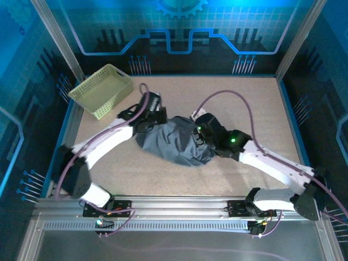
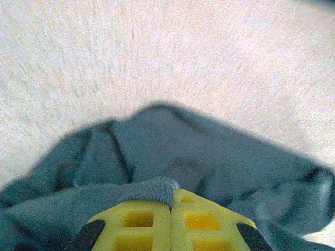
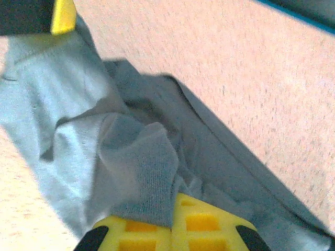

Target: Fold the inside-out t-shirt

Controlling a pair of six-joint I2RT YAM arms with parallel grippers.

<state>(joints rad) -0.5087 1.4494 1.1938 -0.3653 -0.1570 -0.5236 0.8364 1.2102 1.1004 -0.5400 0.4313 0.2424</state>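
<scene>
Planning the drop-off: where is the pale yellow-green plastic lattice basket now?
Top view: the yellow-green lattice basket sits in the table's far-left corner, just beyond the left arm, apart from the crumpled dark grey fabric t-shirt at centre.

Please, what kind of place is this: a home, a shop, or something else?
Likely a robot lab work cell, not a home: a left arm and right arm bolted to a metal rail, at a speckled table walled by blue printed panels.
</scene>
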